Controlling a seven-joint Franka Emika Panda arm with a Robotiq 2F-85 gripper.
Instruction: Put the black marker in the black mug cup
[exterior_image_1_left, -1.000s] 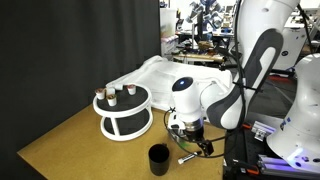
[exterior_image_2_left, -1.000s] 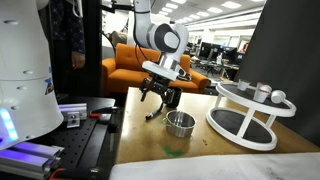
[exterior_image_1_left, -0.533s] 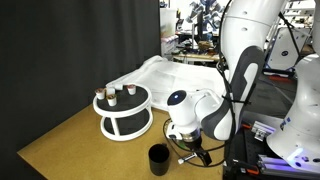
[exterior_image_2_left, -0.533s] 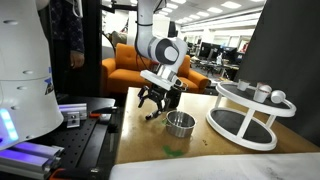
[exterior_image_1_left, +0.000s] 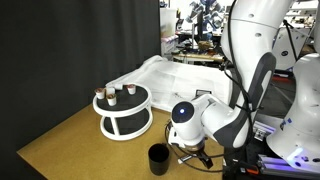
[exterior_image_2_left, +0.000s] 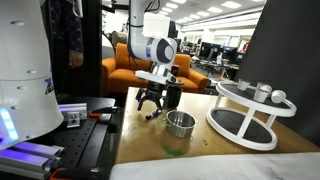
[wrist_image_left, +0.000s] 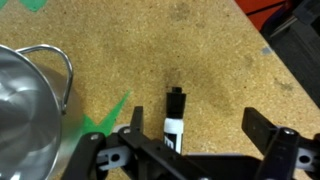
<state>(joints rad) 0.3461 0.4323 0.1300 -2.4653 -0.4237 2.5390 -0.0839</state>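
The black marker (wrist_image_left: 174, 122) lies flat on the tabletop, black cap pointing away and white section toward the wrist. My gripper (wrist_image_left: 197, 122) is open and low over it. The marker lies between the fingers, close to the left one, and is not gripped. In both exterior views the gripper (exterior_image_1_left: 191, 151) (exterior_image_2_left: 155, 101) hangs just above the table. The black mug cup (exterior_image_1_left: 158, 158) stands upright beside the gripper near the table's front edge. It is out of the wrist view.
A shiny metal cup (wrist_image_left: 28, 100) (exterior_image_2_left: 180, 123) stands close beside the marker. Green tape marks (wrist_image_left: 104, 116) are on the table. A white two-tier round stand (exterior_image_1_left: 123, 110) (exterior_image_2_left: 245, 112) holds small objects. The table edge and black equipment (wrist_image_left: 300, 45) are near.
The arm has come down lower over the marker, nearer the table. The gripper stays open; marker, mug and metal cup have not moved.
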